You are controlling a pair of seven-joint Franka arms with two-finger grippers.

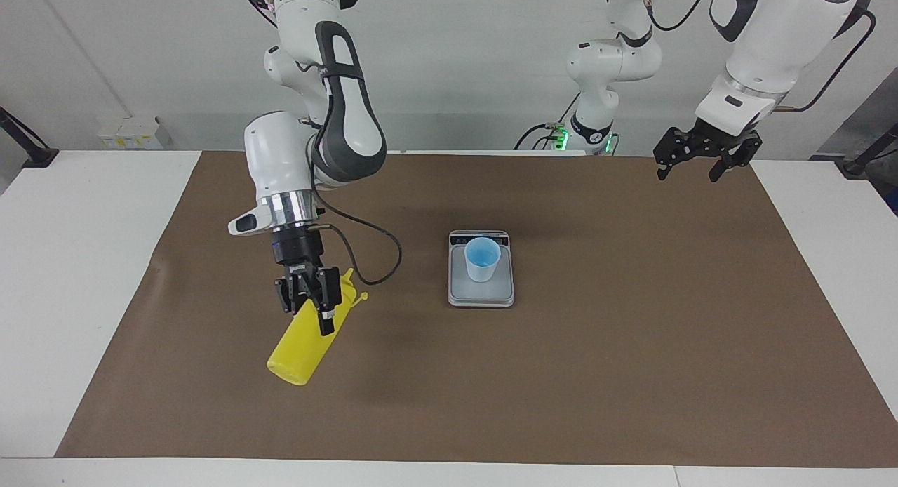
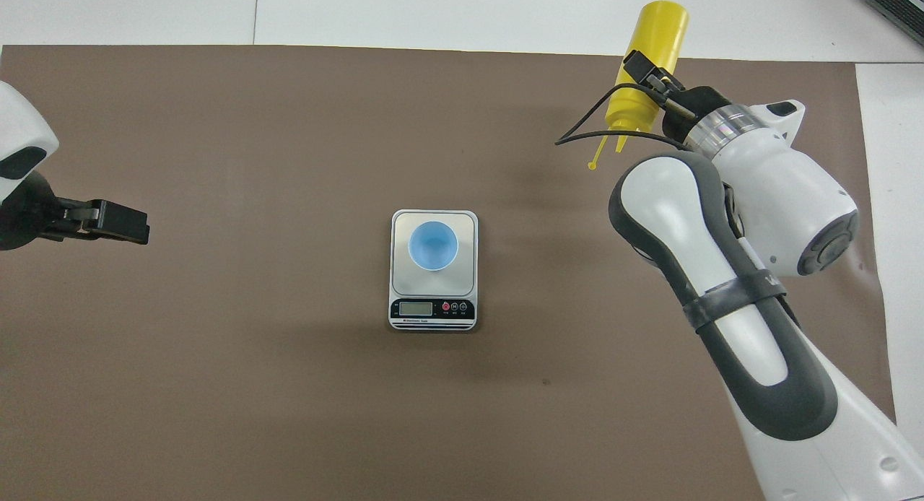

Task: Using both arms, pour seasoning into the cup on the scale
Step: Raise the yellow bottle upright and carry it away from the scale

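Right gripper (image 1: 309,301) clamps the yellow plastic squeeze bottle of seasoning (image 1: 306,337), tilted, lifted above the brown mat toward the right arm's end. Picking up looks done; setting the bottle down remains, while the small light-blue plastic cup (image 1: 483,259) sits apart on the flat silver-grey scale (image 1: 480,294). Left gripper (image 1: 705,152) waits, fingers spread

Brown mat (image 1: 631,375) covers white table (image 1: 77,276); plain white wall (image 1: 477,66).
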